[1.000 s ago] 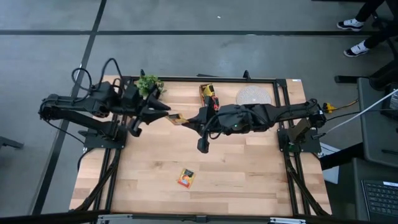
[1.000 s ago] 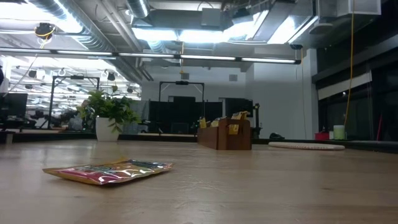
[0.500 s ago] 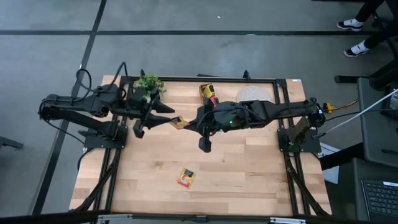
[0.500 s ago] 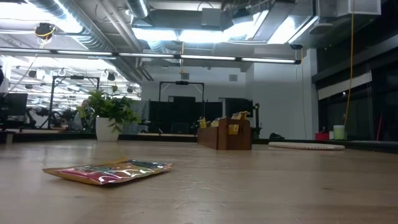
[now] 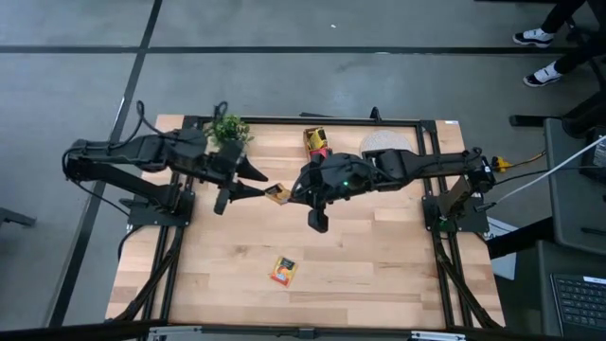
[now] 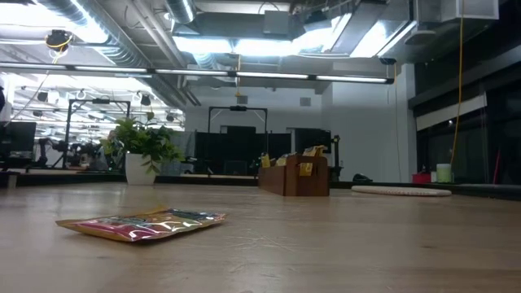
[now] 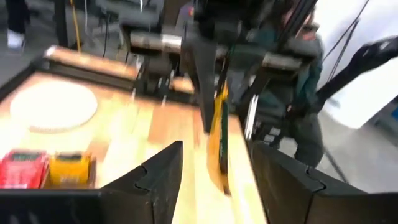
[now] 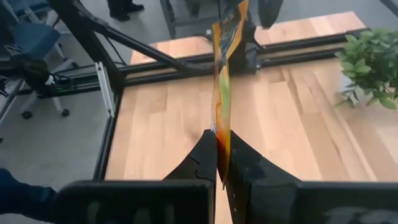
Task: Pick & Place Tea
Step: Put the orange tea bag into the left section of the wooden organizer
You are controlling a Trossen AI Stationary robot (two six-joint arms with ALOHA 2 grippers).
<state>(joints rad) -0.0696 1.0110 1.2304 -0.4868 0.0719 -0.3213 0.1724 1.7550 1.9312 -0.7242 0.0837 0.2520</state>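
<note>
One yellow-orange tea sachet [image 5: 277, 194] hangs in the air above the table's middle, with my right gripper [image 5: 293, 194] shut on it. My left gripper [image 5: 257, 186] is open just left of it. In the left wrist view its fingers stand on either side of the sachet [image 7: 217, 140] without touching. A second tea sachet [image 5: 283, 271] lies flat on the table nearer the front edge, also visible in the low view [image 6: 142, 225]. A wooden box [image 5: 316, 142] holding more sachets stands at the back. My right gripper pinches the sachet's edge [image 8: 219, 127] between its two fingers. The fingers come from the table's right, slanting down. The sachet stands on edge, reaching out past the fingertips toward my left gripper, lifted clear of the table.
A small potted plant [image 5: 227, 128] stands at the back left and a round woven mat [image 5: 386, 144] at the back right. The wooden table top [image 5: 379, 265] is bare around the lying sachet. Someone's feet [image 5: 544, 57] show on the floor beyond the table.
My left gripper has opened wider near the sachet, which stays in my right gripper's hold. Both grippers have tipped downward, and the sachet has shifted slightly toward the table's near edge.
</note>
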